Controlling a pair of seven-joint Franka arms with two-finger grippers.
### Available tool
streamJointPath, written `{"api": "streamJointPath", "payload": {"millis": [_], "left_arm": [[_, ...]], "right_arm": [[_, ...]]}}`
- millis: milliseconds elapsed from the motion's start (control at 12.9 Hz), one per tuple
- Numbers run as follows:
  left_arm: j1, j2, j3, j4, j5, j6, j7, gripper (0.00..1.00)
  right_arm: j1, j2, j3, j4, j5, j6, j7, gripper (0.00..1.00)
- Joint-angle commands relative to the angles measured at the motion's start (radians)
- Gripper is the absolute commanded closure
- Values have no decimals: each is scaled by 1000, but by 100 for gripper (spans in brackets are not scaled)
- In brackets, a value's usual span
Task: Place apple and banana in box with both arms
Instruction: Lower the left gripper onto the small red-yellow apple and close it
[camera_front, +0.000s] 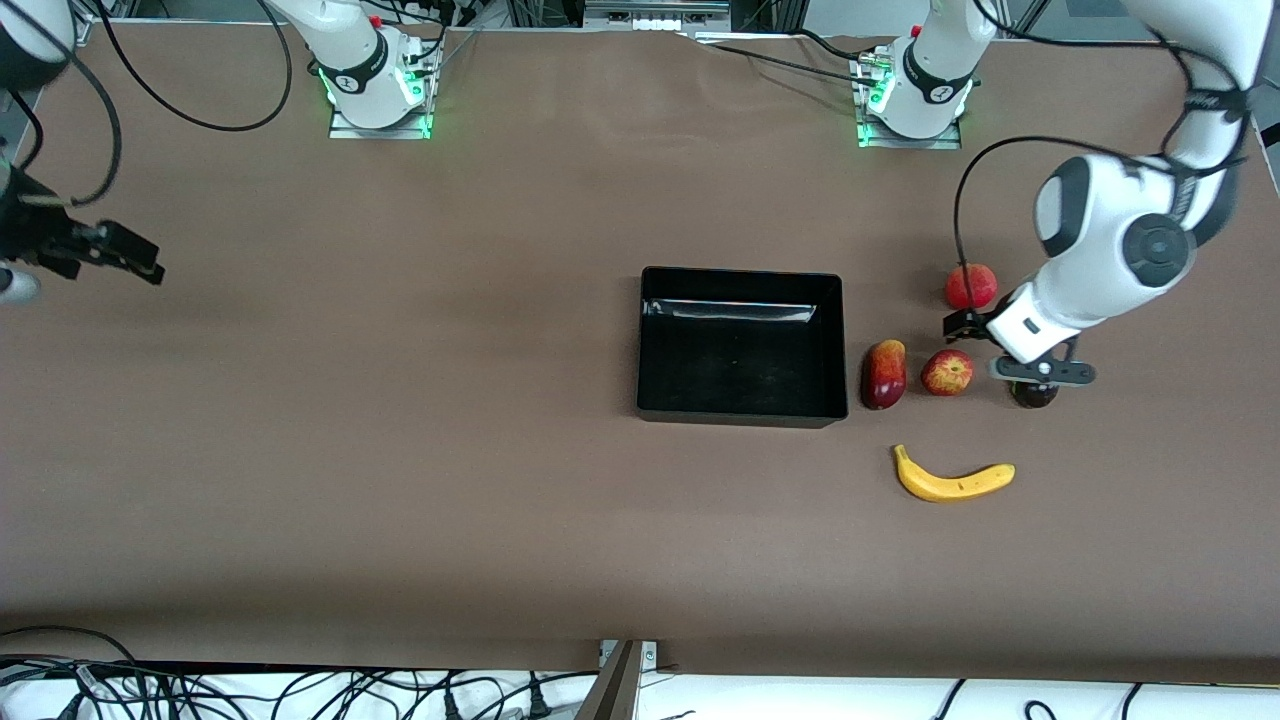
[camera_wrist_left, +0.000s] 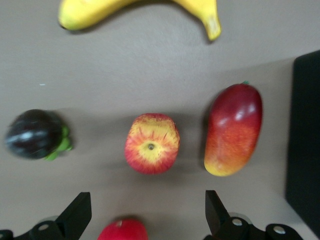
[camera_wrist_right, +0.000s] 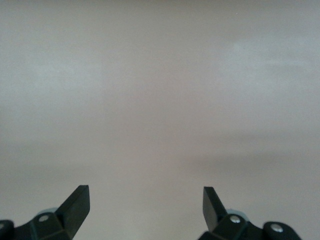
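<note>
My left gripper (camera_front: 968, 328): up in the air over the cluster of fruit at the left arm's end of the brown desk (camera_front: 400, 450), fingers (camera_wrist_left: 75, 215) spread wide apart, holding nothing.

Small round red apple with yellow-orange patches (camera_wrist_left: 151, 143): on the desk, below the gap between my left fingers, untouched.

Elongated dark red-and-yellow oval fruit (camera_wrist_left: 233, 130): just beside the apple, between it and the box.

Black rectangular shallow plastic box (camera_front: 740, 345): empty, beside that oval fruit.

Dark purple round fruit with green leaves (camera_wrist_left: 36, 134): beside the apple, away from the box.

All-red round fruit (camera_wrist_left: 123, 230): on the desk near the apple, farther from the front camera.

Curved bright yellow banana (camera_front: 953, 480): on the desk near the apple, nearer the front camera.

My right gripper (camera_wrist_right: 145, 212): waiting over bare desk at the right arm's end, well apart from everything, fingers (camera_wrist_right: 77, 202) wide apart, empty.
</note>
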Motion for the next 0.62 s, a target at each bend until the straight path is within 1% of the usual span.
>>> {"api": "streamJointPath", "payload": {"millis": [0,77,232,309,541], "left_arm": [[6,44,-1,-26,21,67,100,0],[6,62,-1,-28,21,92,111,0],[6,107,-1,-28,21,156,143,0],[6,122,-1,-26,33,193,164,0],[6,141,-1,-20,96,238,166,0]], "right_arm": [[-16,7,28,-12,-15,-28,1,0],[-16,9,28,-5,-6,-56,15,0],[-13,12,31,-5,4,-62,8,0],[-10,10,31,-5,4,-65,12,0],[-8,6,43,-5,4,-107,5,0]]}}
